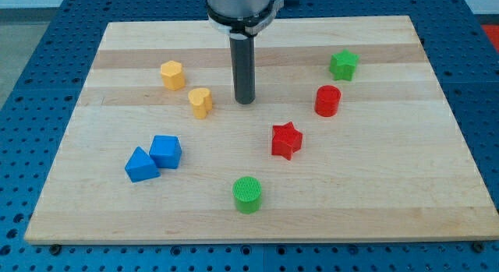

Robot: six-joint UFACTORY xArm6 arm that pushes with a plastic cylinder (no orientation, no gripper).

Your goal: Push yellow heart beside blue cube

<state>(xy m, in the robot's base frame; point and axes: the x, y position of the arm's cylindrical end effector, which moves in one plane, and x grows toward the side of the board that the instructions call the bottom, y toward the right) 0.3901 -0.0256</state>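
Note:
The yellow heart (pixel 200 102) stands on the wooden board left of centre. The blue cube (pixel 166 151) lies below and to the left of it, touching a blue triangular block (pixel 140 164) on its left. My tip (pixel 245 101) is at the end of the dark rod, just to the right of the yellow heart, with a small gap between them.
A yellow hexagonal block (pixel 172 75) sits up-left of the heart. A red star (pixel 286 139), a red cylinder (pixel 327 100), a green star (pixel 343 65) and a green cylinder (pixel 248 194) lie on the right and lower parts of the board (pixel 390 186).

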